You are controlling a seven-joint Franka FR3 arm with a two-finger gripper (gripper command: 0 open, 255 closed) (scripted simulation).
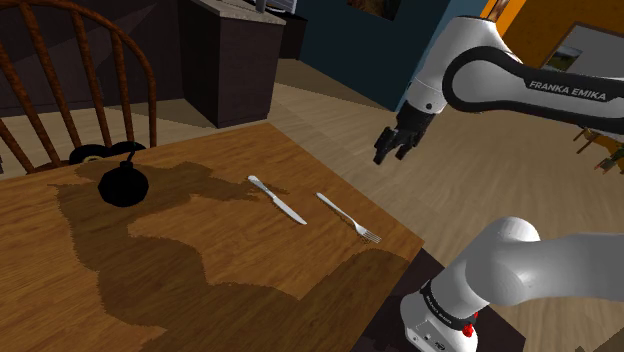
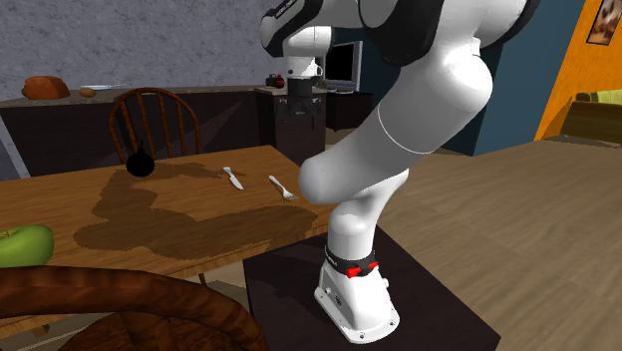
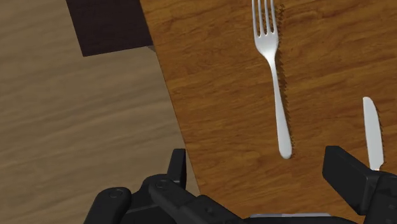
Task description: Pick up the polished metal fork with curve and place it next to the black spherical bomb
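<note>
A silver fork (image 1: 348,217) lies flat on the wooden table (image 1: 200,280) near its edge, tines toward the stand. In the second exterior view the fork (image 2: 281,186) rests beside a silver knife (image 2: 233,178). The black round bomb (image 1: 122,185) sits farther along the table, past the knife (image 1: 277,199). My gripper (image 1: 391,153) hangs open in the air, above and beyond the table edge, clear of the fork. In the wrist view the fork (image 3: 273,70) lies ahead of my open gripper (image 3: 261,175), nearer the right finger (image 3: 347,175), and touches nothing.
A wooden chair (image 1: 80,80) stands behind the bomb, and a dark counter (image 1: 235,60) beyond it. A green object (image 2: 20,244) lies on the table at the second exterior view's left. The dark stand (image 3: 108,25) adjoins the table corner.
</note>
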